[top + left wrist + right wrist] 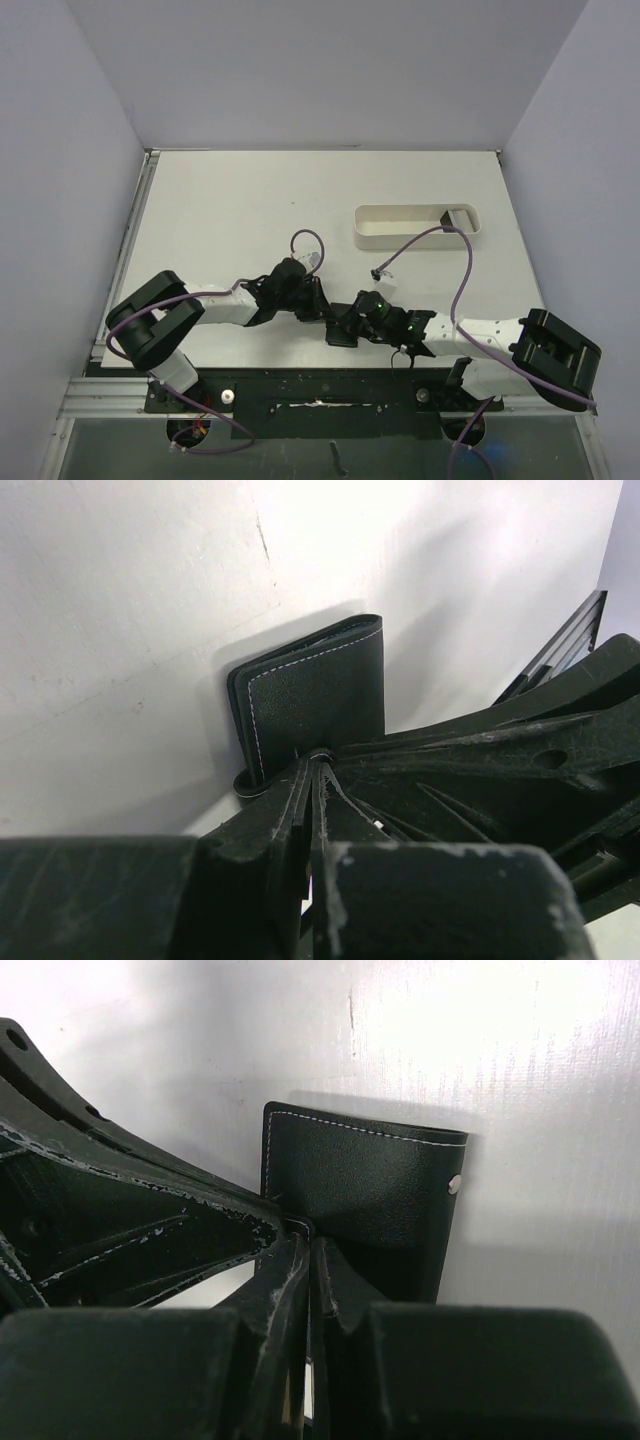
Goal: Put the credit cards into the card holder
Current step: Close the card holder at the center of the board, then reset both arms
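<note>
Card holder (315,695) folded shut, mid near edge of table (250,200). Left gripper (316,762) and right gripper (305,1232) both pressed together, tips against its edges; can't tell if pinching it.

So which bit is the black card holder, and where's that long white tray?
card holder (320,695): left wrist view, on its stitched black cover.
white oval tray (385,239): top external view, on its near wall.

One black card holder (315,705), one white tray (415,241) and two pincers, the left pincer (315,762) and right pincer (305,1230), on one surface (250,200); the cards (458,217) in the tray are too small to count.
</note>
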### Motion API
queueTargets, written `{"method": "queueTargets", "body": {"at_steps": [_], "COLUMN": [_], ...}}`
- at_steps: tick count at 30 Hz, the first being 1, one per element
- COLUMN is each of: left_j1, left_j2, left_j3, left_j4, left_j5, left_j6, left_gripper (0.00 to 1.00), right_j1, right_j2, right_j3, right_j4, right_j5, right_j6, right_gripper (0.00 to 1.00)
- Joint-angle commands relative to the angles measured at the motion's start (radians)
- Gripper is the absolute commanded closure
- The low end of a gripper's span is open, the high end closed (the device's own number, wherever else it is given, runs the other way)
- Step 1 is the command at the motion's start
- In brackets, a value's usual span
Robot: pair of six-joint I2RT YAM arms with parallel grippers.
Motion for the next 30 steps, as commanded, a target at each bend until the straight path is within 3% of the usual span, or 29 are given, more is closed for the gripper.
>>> {"method": "queueTargets", "body": {"at_steps": [1,6,12,14,17,19,24,30], "left_j1": [-0.026,0.006,0.059,0.072,0.080,0.084,0.088,0.091], "left_j2": [0.010,-0.086,-0.294,-0.352,-0.439,-0.494,-0.604,-0.731], "left_j3": [0.010,0.097,0.194,0.228,0.284,0.312,0.375,0.376], "left_j4": [-0.070,-0.186,-0.351,-0.431,-0.563,-0.627,-0.775,-0.825], "left_j5": [-0.053,-0.107,-0.215,-0.244,-0.297,-0.315,-0.354,-0.420], "left_j6": [0.026,0.049,0.089,0.112,0.152,0.177,0.229,0.246], "left_gripper": [1.00,0.93,0.66,0.59,0.34,0.31,0.29,0.28], "right_j1": [-0.002,-0.003,0.002,0.008,0.011,0.012,0.012,0.012], "right_j2": [0.037,-0.061,-0.205,-0.264,-0.354,-0.406,-0.494,-0.621], "right_j3": [0.004,0.171,0.256,0.265,0.296,0.336,0.453,0.494], "right_j4": [-0.100,-0.234,-0.358,-0.391,-0.458,-0.528,-0.751,-0.932], "right_j5": [0.021,0.078,0.160,0.181,0.223,0.261,0.384,0.519], "right_j6": [-0.070,-0.173,-0.194,-0.195,-0.217,-0.230,-0.227,-0.166], "right_gripper": [1.00,0.76,0.49,0.36,0.11,0.01,0.02,0.02]}}
